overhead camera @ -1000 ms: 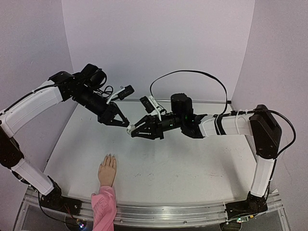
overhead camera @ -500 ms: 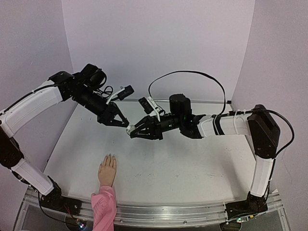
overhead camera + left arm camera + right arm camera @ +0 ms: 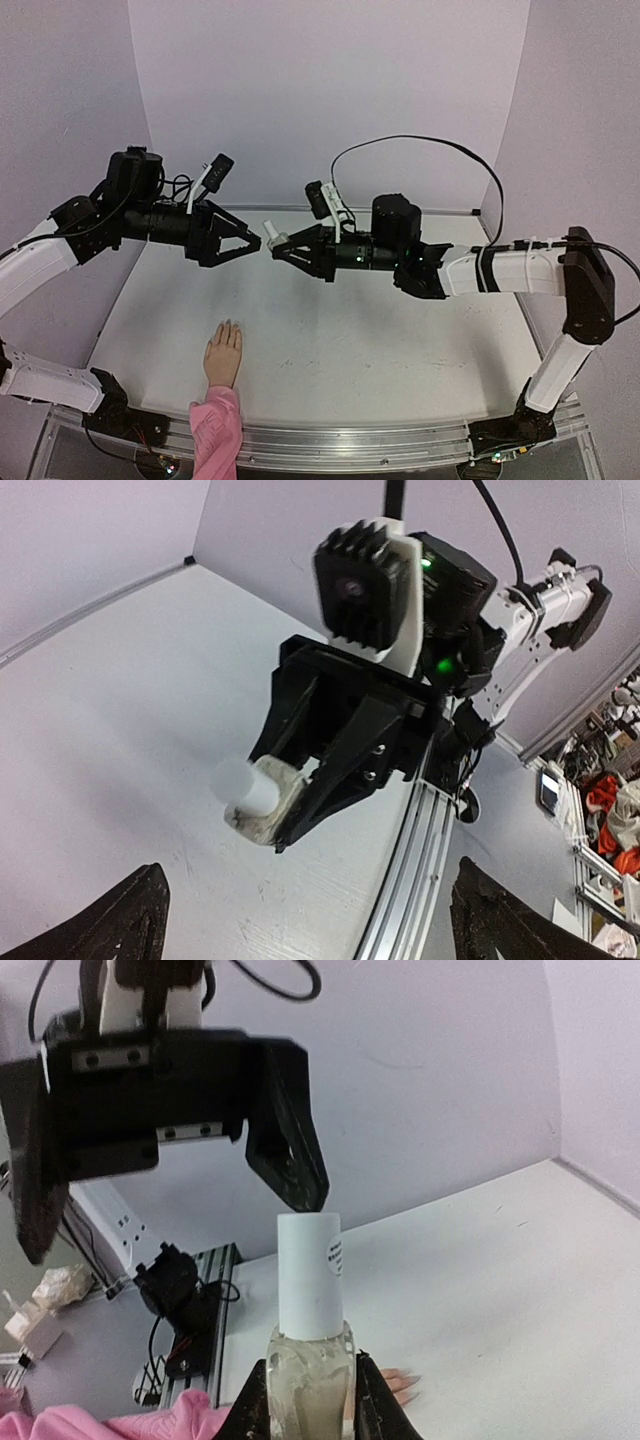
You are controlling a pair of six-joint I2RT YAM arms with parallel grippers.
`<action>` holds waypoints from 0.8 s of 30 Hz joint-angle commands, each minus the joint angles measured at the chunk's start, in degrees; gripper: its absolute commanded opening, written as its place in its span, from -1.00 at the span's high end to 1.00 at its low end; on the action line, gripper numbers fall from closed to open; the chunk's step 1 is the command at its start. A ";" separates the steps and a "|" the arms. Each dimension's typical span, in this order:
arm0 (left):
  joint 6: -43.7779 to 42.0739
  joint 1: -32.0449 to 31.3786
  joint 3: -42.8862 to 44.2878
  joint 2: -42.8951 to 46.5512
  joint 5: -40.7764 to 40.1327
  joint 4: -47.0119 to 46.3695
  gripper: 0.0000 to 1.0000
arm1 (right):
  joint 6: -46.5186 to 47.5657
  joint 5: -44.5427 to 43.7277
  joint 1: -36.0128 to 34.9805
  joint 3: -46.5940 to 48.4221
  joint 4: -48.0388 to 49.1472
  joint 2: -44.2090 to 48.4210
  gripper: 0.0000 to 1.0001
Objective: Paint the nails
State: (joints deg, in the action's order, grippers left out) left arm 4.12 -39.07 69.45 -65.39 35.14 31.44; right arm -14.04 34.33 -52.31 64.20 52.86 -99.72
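Uncapping stage, seemingly: small white bottle [image 3: 310, 1380] clamped firmly in right fingers [image 3: 375, 1410] above the surface [image 3: 380, 340], cap [image 3: 309, 1270] facing wide-spread, empty left fingers [image 3: 285, 1150]; next, closing on that cap and twisting, nails [image 3: 228, 326] on the mannequin hand [image 3: 223, 358] lying near left.

Mannequin hand [image 3: 223, 355] — flesh-coloured, with pink sleeve [image 3: 216, 430]. Bottle [image 3: 309, 1270] — white top with small dark print, cloudy beige base. Left gripper [image 3: 252, 241] and right gripper [image 3: 278, 245] black; table [image 3: 400, 350] white; walls [image 3: 330, 90] pale lilac.
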 commanded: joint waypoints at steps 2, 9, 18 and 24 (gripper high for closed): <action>15.14 -0.04 -7.46 3.21 -3.63 -26.30 -0.99 | -3.69 -10.99 -1.01 -0.02 7.17 7.07 1.00; 25.38 -0.09 -9.29 1.13 -1.97 -41.80 -0.99 | -2.52 -2.53 -0.99 1.07 8.72 7.65 1.00; 28.28 -0.15 -8.01 -3.37 9.47 -49.41 -0.51 | -3.18 2.10 -1.03 0.45 12.79 7.12 1.00; 28.07 -0.13 -7.23 -4.92 11.76 -49.46 0.06 | -3.27 2.85 -1.03 0.87 12.79 6.18 1.00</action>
State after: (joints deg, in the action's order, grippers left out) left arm 31.81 -39.07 59.51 -70.08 43.27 -13.80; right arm -16.62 35.11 -53.08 64.31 59.57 -94.56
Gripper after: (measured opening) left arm 0.530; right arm 0.218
